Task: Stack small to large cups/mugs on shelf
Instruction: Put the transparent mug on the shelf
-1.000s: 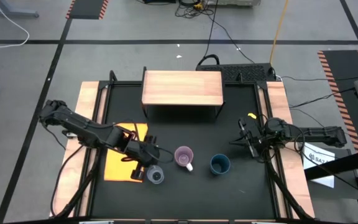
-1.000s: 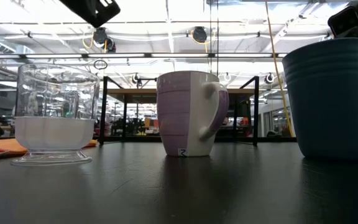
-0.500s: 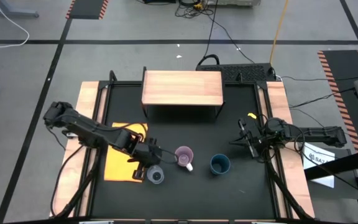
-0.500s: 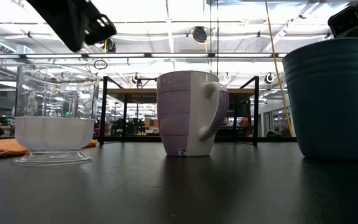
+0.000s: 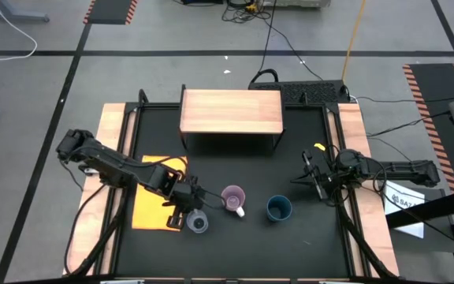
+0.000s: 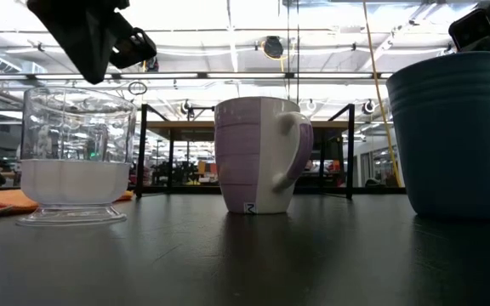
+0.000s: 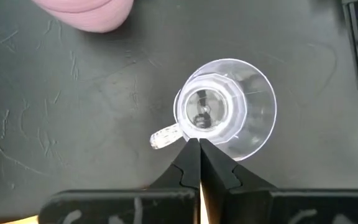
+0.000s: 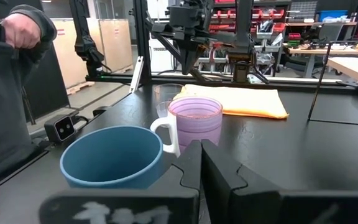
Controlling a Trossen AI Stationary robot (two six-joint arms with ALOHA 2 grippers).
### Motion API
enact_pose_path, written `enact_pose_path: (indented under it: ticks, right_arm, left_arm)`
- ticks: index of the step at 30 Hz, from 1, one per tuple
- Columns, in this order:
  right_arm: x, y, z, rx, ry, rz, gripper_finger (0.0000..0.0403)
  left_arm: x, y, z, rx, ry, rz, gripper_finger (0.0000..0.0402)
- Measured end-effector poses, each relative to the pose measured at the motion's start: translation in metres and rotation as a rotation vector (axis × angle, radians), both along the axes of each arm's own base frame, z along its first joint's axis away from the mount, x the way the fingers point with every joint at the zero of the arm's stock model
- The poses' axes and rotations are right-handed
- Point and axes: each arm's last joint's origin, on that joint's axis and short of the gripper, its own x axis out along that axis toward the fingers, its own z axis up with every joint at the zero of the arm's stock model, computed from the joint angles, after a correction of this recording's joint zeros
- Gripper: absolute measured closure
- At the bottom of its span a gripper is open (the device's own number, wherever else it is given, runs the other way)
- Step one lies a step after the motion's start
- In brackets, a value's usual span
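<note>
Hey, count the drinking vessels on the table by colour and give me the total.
Clear glass cup: 1
Light purple mug: 1
Blue cup: 1
Total: 3

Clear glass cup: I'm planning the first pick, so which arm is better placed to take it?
The left. Its gripper, fingers shut, hovers right above the clear glass cup. The right gripper waits near the table's right edge, beyond the purple mug and blue cup.
</note>
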Motion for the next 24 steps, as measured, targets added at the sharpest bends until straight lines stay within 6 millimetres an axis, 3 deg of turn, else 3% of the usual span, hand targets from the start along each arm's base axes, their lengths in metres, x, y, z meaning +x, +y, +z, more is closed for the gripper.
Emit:
enact_pose_path:
  ticks: [14, 24]
  right_arm:
    - [0.0, 0.0, 0.0002, 0.001, -0.002, 0.0, 0.0403]
    - [0.0, 0.0, 0.0002, 0.012, 0.001, -0.001, 0.0403]
  left_arm:
    - [0.0037, -0.0022, 0.002, -0.034, -0.042, -0.031, 0.0394]
    - [0.0036, -0.0028, 0.0021, -0.051, -0.039, -0.038, 0.0338]
